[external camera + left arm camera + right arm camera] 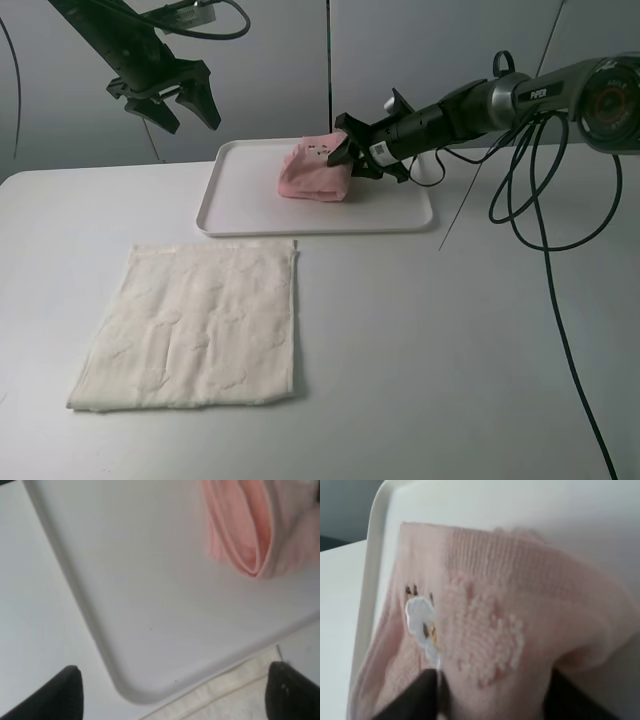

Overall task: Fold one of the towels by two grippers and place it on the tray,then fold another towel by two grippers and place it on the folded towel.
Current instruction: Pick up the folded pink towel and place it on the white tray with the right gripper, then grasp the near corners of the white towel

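Cream-white towel (195, 325) nearest the lens, on the left half of the tabletop (450, 350). It lies flat and roughly square, with a faint embossed pattern; its far edge sits just beside the tray's front rim, not on it.

Left claw (185, 105) hangs high over the tabletop's far left, well apart from both towels. Fingers spread wide, nothing between them (the left wrist view shows only the two dark tips, with the tray's corner below them).

Tray (225, 200): white, shallow, rounded corners, at the far middle of the tabletop.

Pink towel (315, 172) is on the tray, near its centre, bunched into a soft mound rather than a neat flat fold. Close up it shows a ribbed band, a looped terry patch and a small white stitched motif with brown and yellow marks.

Right claw (345, 155) reaches in from the right and meets the mound's right side. Its two fingers stand partway apart with pink cloth bulging between them. Whether they pinch it or merely flank it, cannot tell.

Hard to read: right fingertips blurred and cut off in the right wrist view. The left wrist view cuts off the pink towel and shows only a sliver of the cream one.
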### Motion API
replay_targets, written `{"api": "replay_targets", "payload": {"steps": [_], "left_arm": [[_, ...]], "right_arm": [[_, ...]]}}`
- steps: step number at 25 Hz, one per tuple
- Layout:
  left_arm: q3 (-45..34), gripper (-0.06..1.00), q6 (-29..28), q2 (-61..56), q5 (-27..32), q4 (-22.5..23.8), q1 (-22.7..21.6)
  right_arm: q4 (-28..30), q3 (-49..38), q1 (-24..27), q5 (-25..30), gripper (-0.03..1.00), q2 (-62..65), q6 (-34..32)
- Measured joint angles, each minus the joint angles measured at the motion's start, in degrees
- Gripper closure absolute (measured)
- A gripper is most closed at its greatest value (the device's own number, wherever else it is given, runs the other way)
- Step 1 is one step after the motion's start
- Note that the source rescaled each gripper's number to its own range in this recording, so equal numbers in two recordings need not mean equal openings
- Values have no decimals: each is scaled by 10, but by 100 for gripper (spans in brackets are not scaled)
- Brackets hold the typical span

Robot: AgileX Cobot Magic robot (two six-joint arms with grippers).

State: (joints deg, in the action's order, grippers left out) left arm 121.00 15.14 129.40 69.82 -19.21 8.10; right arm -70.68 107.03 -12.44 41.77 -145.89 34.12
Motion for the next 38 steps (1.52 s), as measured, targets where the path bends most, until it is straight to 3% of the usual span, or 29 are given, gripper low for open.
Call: {"api": "replay_targets", "payload": {"steps": [2, 3, 5, 9, 16, 21, 25, 30, 38], "left_arm": [[-1, -4, 0, 0, 0, 0, 0], [-1, -4, 0, 0, 0, 0, 0], [-1, -4, 0, 0, 0, 0, 0], [-2, -4, 0, -5, 0, 1, 0], [-14, -4, 1, -57, 0, 19, 0], [-89, -4, 44, -116, 0, 47, 0], [-178, -4, 98, -170, -1, 93, 0], [-276, -4, 190, -239, -1, 123, 0], [-455, -4, 349, -272, -2, 131, 0]], "right_arm": [[9, 0, 0, 10, 11, 0, -1], [12, 0, 0, 16, 3, 0, -1], [31, 0, 0, 22, -1, 10, 5], [110, 0, 1, 26, -2, 55, 2], [300, 0, 34, 68, -2, 161, -83], [402, -6, 44, 140, -2, 216, -105], [426, -72, 39, 142, -2, 270, -102], [439, -198, -12, 137, -2, 339, -58], [581, -284, -178, 147, -2, 377, -43]]}}
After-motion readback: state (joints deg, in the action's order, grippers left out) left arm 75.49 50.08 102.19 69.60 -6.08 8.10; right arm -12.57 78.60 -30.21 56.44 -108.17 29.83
